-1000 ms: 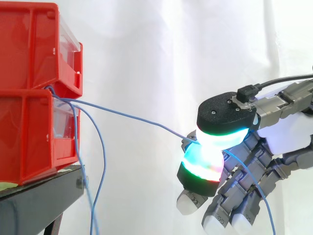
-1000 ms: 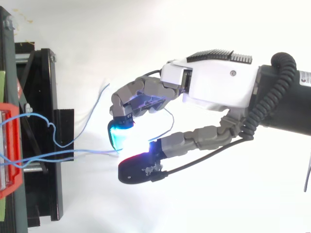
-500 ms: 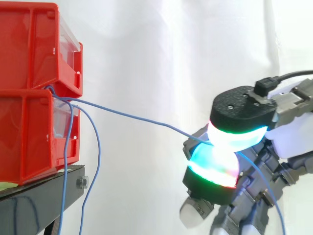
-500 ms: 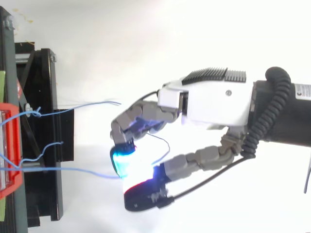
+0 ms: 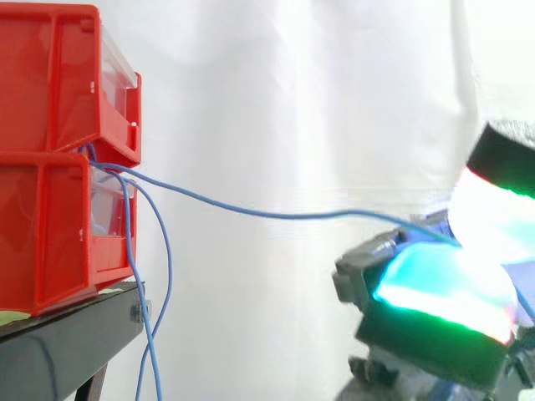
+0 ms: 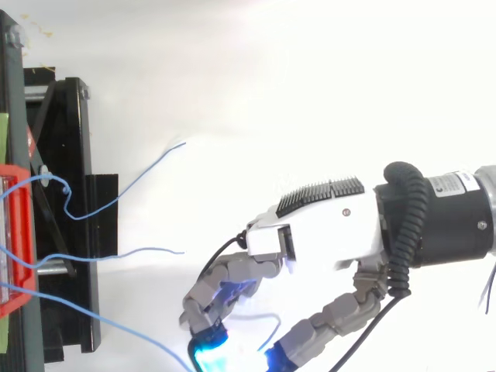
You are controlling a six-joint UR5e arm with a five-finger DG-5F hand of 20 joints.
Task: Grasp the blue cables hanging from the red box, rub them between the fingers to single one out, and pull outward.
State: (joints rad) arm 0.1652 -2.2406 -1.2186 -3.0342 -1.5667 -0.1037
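Your hand (image 6: pixel 325 232) sits low and to the right of the work, fingers curled. Its glowing pads (image 5: pixel 439 280), cyan with green and white, are pressed together on one blue cable (image 5: pixel 276 215) — so it's clenched on that single strand. In the side view the strand runs from the gap between the two stacked red bins (image 5: pixel 50 83) across open air to the pads, sagging a little in the middle, well clear of everything else.

The loose cables (image 6: pixel 139 249) are apart from the hand. Two hang down beside the lower bin's front in the side view, and from above you see free ends sticking out past the black stand (image 5: pixel 67 351).

The bins sit on that stand at the left edge. Behind it all is the white curtain (image 5: pixel 276 100) — plain, with soft vertical folds. From above, the ground under the hand is bright white.
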